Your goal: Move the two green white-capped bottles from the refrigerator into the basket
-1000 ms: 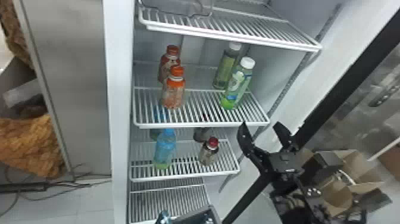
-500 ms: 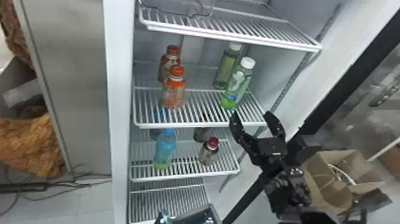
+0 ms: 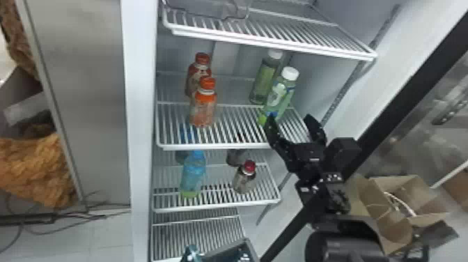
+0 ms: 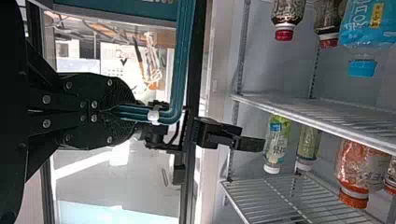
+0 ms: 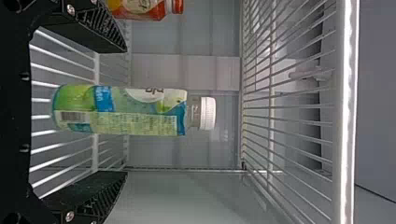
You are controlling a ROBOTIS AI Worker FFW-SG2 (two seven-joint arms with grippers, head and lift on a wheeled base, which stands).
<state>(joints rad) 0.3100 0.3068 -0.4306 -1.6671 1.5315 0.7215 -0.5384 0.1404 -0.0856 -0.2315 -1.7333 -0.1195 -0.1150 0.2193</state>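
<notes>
Presently, black right gripper (image 3: 289, 117) open before front green, cylindrical, white-capped plastic bottle (image 5: 140, 112). Probably slick, weighty if full; grasp mid-label, gently.

White wire shelf (image 3: 216, 147), centre of the frame
Two orange-capped bottles (image 3: 203, 113) stand toward its left; two green white-capped bottles (image 3: 278, 95) toward its right.

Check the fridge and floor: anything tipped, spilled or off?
No spill seen; the front green bottle and rear green bottle stand upright on their shelf. Only untidy bit: loose cables straggling across the floor left of the fridge, possibly a snag risk.
</notes>
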